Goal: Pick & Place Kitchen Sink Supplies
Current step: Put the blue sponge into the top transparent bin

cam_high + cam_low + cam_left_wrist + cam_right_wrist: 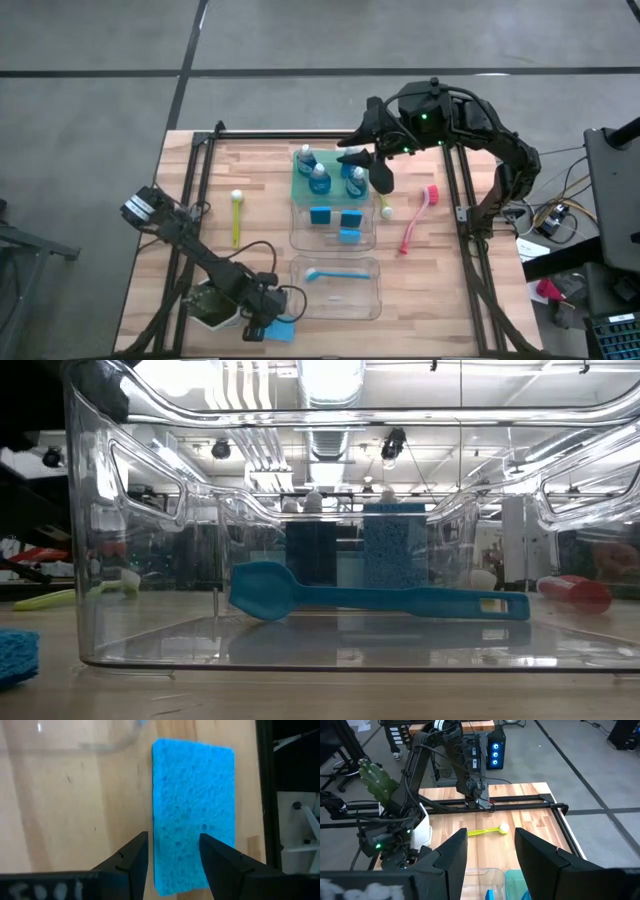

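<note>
High view: left gripper (262,328) sits low at the table's near edge, over a blue sponge (281,331) beside the white pot (213,305). Right gripper (362,160) hangs above the green tray (297,190) with 4 bottles (319,179).

Low view: the blue brush (375,598) inside the near clear bin (90,630) shows; neither gripper does.

Left wrist view: fingers (131,861) parted, straddling the sponge's end, pinching nothing.

Right wrist view: fingers (452,854) apart, empty; yellow-green brush (487,831) lies on the wood beyond.
</note>
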